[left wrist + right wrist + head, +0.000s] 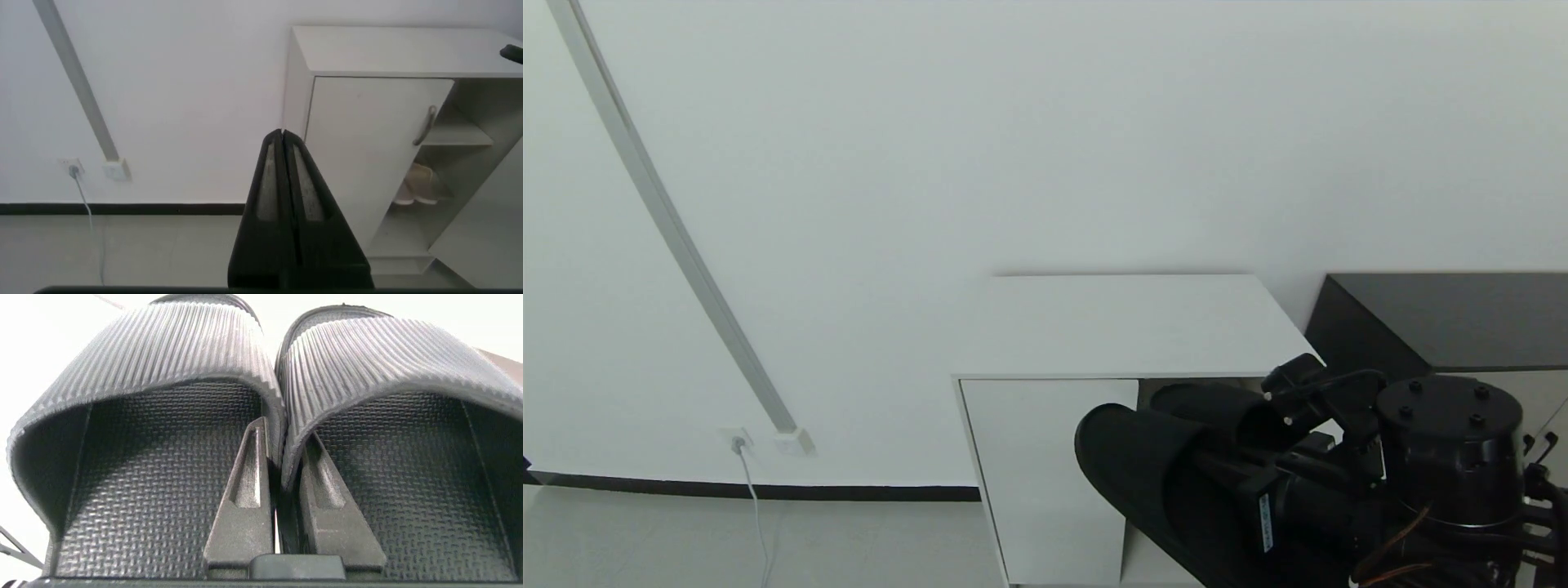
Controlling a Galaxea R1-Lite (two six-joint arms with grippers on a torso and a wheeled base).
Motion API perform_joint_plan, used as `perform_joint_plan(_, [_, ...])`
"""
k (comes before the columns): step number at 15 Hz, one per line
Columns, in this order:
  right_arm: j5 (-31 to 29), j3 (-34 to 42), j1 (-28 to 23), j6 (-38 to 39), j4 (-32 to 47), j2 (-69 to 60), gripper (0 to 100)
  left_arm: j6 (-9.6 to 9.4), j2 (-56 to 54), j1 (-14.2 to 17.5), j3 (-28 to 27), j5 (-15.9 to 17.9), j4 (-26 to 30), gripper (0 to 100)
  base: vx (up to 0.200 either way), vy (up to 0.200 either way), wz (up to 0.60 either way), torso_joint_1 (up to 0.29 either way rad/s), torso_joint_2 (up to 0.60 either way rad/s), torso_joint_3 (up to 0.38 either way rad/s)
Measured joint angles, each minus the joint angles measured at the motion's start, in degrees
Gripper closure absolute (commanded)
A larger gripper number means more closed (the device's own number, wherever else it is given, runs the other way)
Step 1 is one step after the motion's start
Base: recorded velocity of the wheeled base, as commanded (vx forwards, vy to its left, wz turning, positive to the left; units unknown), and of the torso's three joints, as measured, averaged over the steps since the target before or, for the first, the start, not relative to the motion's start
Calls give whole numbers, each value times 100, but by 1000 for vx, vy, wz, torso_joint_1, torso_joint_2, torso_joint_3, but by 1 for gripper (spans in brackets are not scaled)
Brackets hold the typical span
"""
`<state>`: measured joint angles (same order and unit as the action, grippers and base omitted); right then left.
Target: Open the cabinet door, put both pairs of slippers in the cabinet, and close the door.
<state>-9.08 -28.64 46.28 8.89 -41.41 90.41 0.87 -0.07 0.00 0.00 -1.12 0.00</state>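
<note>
1. Our right gripper (283,433) is clamped on the pair of black ribbed rubber slippers (1143,465). Its two fingers pinch the inner strap edges where the two slippers meet.
2. We hold that pair in the air in front of the white wooden cabinet (1127,327), just before its open right half.
3. The cabinet's left door panel (368,155), with a bar handle, lies flush shut. In the open half, a pair of beige slippers (415,184) sits on a lower shelf.
4. Our left gripper (282,143) has its fingers pressed together on nothing, well apart from the cabinet.
</note>
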Motion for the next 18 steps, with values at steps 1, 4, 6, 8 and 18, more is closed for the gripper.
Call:
perform_joint_plan(1, [-2,2,0,-2,-5,0,100,0,0,0,0,1,0,100,0,-200,0,2,2,-2])
perform_joint_plan(4, [-5,35,-5,-2,-2,-5,100,0,0,0,0,0,0,100,0,-200,0,2,-1,2])
perform_joint_plan(6, [-6,41,-6,0,-7,-5,100,0,0,0,0,1,-2,100,0,-200,0,2,2,0])
perform_joint_plan(8, [-2,46,-6,2,-16,-5,100,-2,0,0,0,0,-2,100,0,-200,0,-2,2,2])
perform_joint_plan(18, [6,111,11,-11,-87,24,100,6,0,-7,0,0,-2,100,0,0,0,0,0,0])
